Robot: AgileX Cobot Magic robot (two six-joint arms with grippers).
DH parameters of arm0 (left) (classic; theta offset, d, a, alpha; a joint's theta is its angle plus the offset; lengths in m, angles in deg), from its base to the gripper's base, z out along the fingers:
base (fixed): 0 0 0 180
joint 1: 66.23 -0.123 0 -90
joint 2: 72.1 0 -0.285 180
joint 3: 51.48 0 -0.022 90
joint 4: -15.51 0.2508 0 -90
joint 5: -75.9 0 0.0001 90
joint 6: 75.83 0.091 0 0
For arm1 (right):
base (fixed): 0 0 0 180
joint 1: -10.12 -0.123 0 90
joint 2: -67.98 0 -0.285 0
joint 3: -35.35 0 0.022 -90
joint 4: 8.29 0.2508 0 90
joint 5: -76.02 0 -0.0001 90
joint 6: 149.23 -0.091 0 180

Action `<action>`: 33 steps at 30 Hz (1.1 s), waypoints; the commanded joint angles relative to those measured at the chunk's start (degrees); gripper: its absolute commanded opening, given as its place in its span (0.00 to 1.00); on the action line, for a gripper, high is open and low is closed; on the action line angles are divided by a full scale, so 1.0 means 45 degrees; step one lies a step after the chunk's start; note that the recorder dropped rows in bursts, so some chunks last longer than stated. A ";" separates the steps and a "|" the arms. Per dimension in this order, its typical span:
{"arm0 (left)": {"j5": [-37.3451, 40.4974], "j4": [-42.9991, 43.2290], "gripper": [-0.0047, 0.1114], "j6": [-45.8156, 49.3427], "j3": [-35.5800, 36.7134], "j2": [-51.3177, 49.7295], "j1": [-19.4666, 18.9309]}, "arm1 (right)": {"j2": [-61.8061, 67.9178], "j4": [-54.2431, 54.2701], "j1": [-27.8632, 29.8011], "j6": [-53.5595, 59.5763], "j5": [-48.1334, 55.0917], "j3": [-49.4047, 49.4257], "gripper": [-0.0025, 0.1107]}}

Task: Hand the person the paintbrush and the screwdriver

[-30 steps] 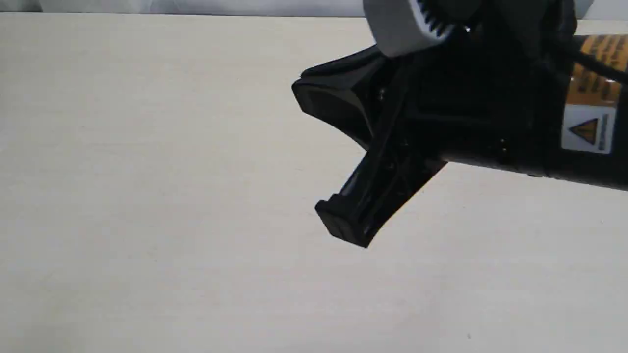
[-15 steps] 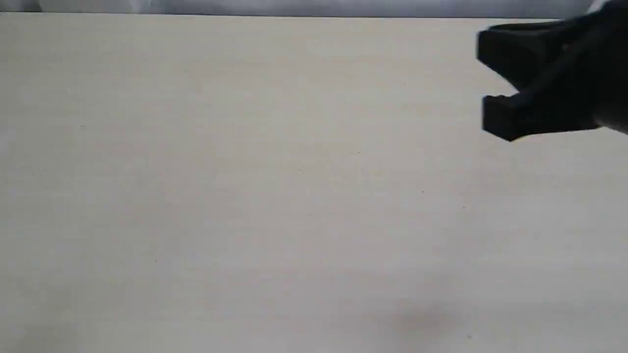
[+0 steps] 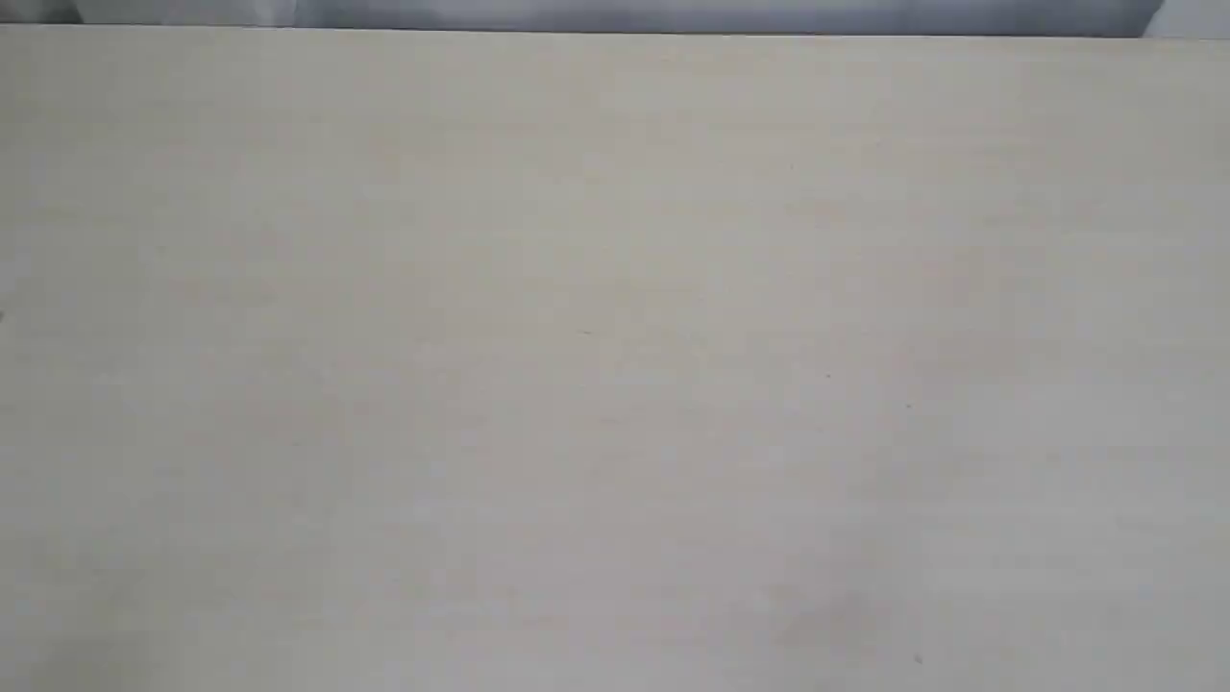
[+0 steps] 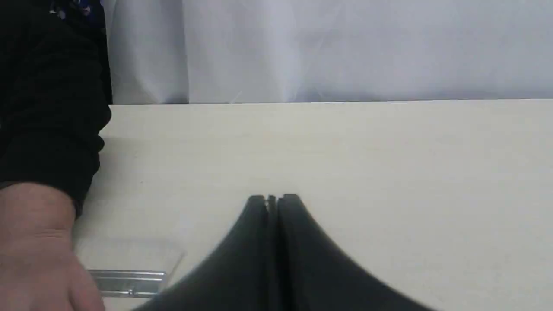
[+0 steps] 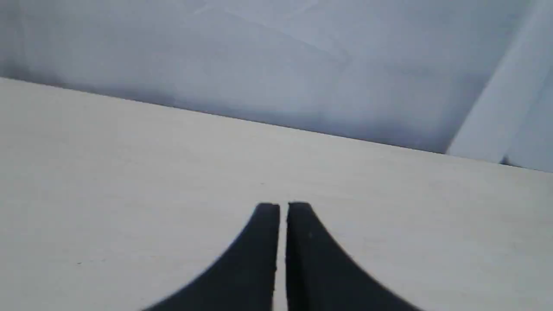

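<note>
Even soft light, no glare; desk [image 3: 615, 384] faintly shadowed lower right; wrist views soft, claw edges blurred.

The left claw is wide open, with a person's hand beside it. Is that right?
No. The left gripper is shut, its fingers pressed together on nothing, as the left wrist view shows. The person's hand is indeed beside it.

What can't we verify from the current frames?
paintbrush: left wrist view, only the ferrule and blurred bristles show; the handle is hidden behind the person's hand.
person's hand: cut off by the frame edge, so whether it grips the brush cannot be told.
screwdriver: in no view.
Exterior view: hand and brush lie outside its frame.
</note>
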 commanded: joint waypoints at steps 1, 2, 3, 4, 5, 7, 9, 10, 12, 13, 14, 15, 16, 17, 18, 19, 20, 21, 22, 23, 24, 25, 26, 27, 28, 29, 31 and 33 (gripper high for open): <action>-0.0088 -0.0015 0.04 -0.0026 0.0026 0.0032 0.0105 | -0.1150 0.0090 0.0830 0.0079 -0.0216 0.0648 0.06; -0.0088 -0.0015 0.04 -0.0026 0.0026 0.0032 0.0105 | -0.1549 0.0090 0.1029 0.0079 -0.0216 0.0914 0.06; -0.0088 -0.0015 0.04 -0.0026 0.0026 0.0032 0.0105 | -0.1790 0.0090 0.1121 0.0079 -0.0216 0.1091 0.06; -0.0088 -0.0015 0.04 -0.0026 0.0026 0.0032 0.0105 | -0.2064 0.0090 0.1223 0.0079 -0.0216 0.1294 0.06; -0.0088 -0.0015 0.04 -0.0026 0.0026 0.0032 0.0105 | -0.2325 0.0090 0.1317 0.0079 -0.0216 0.1483 0.06; -0.0088 -0.0015 0.04 -0.0026 0.0026 0.0032 0.0105 | -0.2780 0.0090 0.1484 0.0079 -0.0216 0.1845 0.06; -0.0088 -0.0015 0.04 -0.0026 0.0026 0.0032 0.0105 | -0.3136 0.0090 0.1646 0.0079 -0.0216 0.2091 0.06; -0.0088 -0.0015 0.04 -0.0026 0.0026 0.0032 0.0105 | -0.3374 0.0090 0.1763 0.0055 -0.0216 0.2232 0.06; -0.0088 -0.0015 0.04 -0.0026 0.0026 0.0032 0.0105 | -0.3820 0.0090 0.1867 0.0080 -0.0216 0.2423 0.06; -0.0088 -0.0015 0.04 -0.0026 0.0026 0.0032 0.0105 | -0.4043 0.0040 0.1867 0.0080 -0.0216 0.2518 0.06; -0.0088 -0.0015 0.04 -0.0026 0.0026 0.0032 0.0105 | -0.4166 0.0040 0.1843 0.0080 -0.0216 0.2576 0.06; -0.0088 -0.0015 0.04 -0.0026 0.0026 0.0032 0.0105 | -0.4226 0.0040 0.1841 0.0108 -0.0216 0.2599 0.06; -0.0088 -0.0015 0.04 -0.0026 0.0026 0.0032 0.0105 | -0.4258 0.0040 0.1841 0.0108 -0.0190 0.2596 0.06; -0.0088 -0.0015 0.04 -0.0026 0.0026 0.0032 0.0105 | -0.4282 0.0040 0.1841 0.0108 -0.0159 0.2596 0.06; -0.0088 -0.0015 0.04 -0.0026 0.0026 0.0032 0.0105 | -0.4282 0.0040 0.1841 0.0108 -0.0159 0.2596 0.06; -0.0088 -0.0015 0.04 -0.0026 0.0026 0.0032 0.0105 | -0.4282 0.0040 0.1841 0.0108 -0.0159 0.2596 0.06; -0.0088 -0.0015 0.04 -0.0026 0.0026 0.0032 0.0105 | -0.4282 0.0040 0.1841 0.0108 -0.0103 0.2596 0.06; -0.0088 -0.0015 0.04 -0.0026 0.0026 0.0032 0.0105 | -0.4282 0.0040 0.1841 0.0108 -0.0058 0.2596 0.06; -0.0088 -0.0015 0.04 -0.0026 0.0026 0.0032 0.0105 | -0.4282 0.0040 0.1841 0.0108 0.0043 0.2596 0.06; -0.0088 -0.0015 0.04 -0.0026 0.0026 0.0032 0.0105 | -0.4282 0.0040 0.1841 0.0108 0.0175 0.2596 0.06; -0.0088 -0.0015 0.04 -0.0026 0.0026 0.0032 0.0105 | -0.4282 0.0040 0.1841 0.0108 0.0311 0.2596 0.06; -0.0088 -0.0015 0.04 -0.0026 0.0026 0.0032 0.0105 | -0.4282 0.0040 0.1841 0.0108 0.0447 0.2653 0.06; -0.0088 -0.0015 0.04 -0.0026 0.0026 0.0032 0.0105 | -0.4282 0.0040 0.1841 0.0108 0.0448 0.2761 0.06; -0.0088 -0.0015 0.04 -0.0026 0.0026 0.0032 0.0105 | -0.4282 0.0040 0.1841 0.0108 0.0448 0.2866 0.06; -0.0057 -0.0048 0.04 -0.0026 0.0026 0.0032 0.0105 | -0.4282 0.0040 0.1841 0.0108 0.0448 0.2961 0.06; -0.0057 -0.0048 0.04 -0.0026 0.0026 0.0032 0.0105 | -0.4282 0.0040 0.1841 0.0108 0.0448 0.3098 0.06; -0.0057 -0.0048 0.04 -0.0026 0.0026 0.0032 0.0105 | -0.4282 0.0040 0.1841 0.0131 0.0424 0.3369 0.06; -0.0057 -0.0048 0.04 -0.0026 0.0026 0.0032 0.0105 | -0.4282 0.0040 0.1841 0.0131 0.0424 0.3567 0.06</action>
